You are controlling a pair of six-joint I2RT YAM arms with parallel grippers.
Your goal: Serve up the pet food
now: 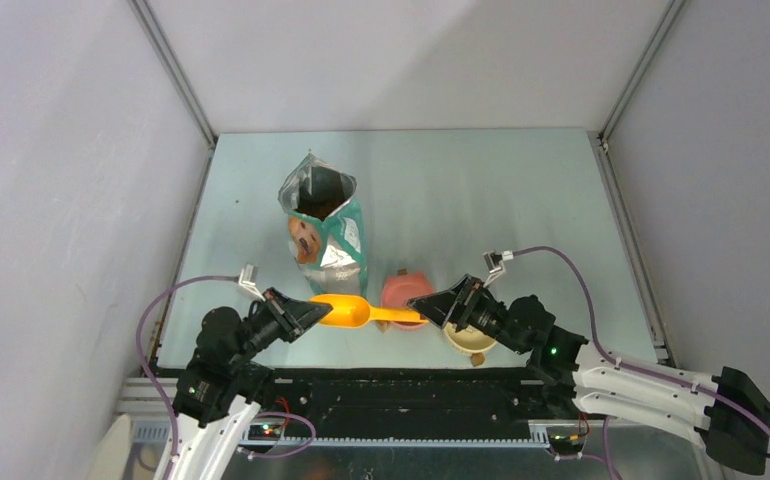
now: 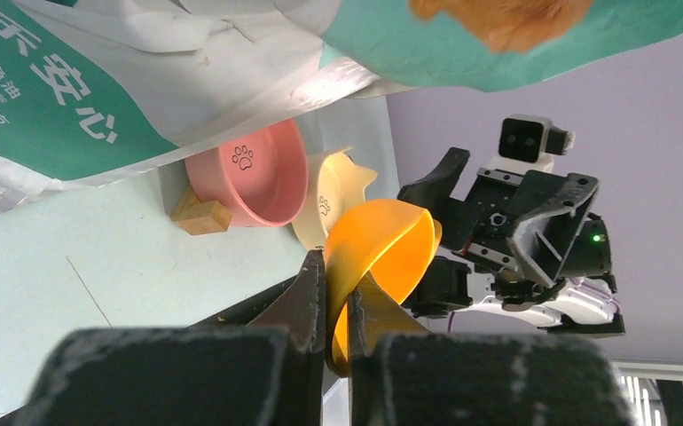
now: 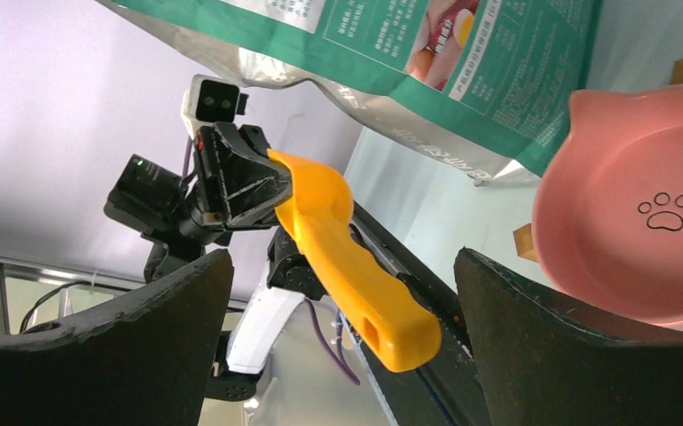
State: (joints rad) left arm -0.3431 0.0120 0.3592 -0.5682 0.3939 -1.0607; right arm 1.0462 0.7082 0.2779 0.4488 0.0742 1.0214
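pale-green table top (image 1: 521, 200) inside grey walls. green-white bag (image 1: 326, 235) stands upright centre-left, mouth open. pink bowl (image 1: 406, 290) and yellow bowl (image 1: 469, 338) sit side by side near the front edge, rt of bag.

step in hand, by my reading: scoop hand-over, no food taken yet. left gripper (image 1: 309, 312) has its fingers (image 2: 307, 293) pinched on the wall of the orange scoop (image 1: 346, 312) at the cup end. scoop is held roughly level above the table w/ handle pointing rt. right gripper (image 1: 424, 311) is spread wide, and the handle tip lies between its fingers (image 3: 569, 355), touching neither as far as the wrist view shows.

pet food (image 1: 321, 187): appears to be the dark mass inside the bag mouth, pellets too small to confirm. none seen in scoop cup; pink bowl bare. food sits behind and well apart from both sets of fingers.

next move calls for: rt jaws shut squarely on handle, left lets go only after, then cup to bag mouth. risk: scoop drops if release is early.
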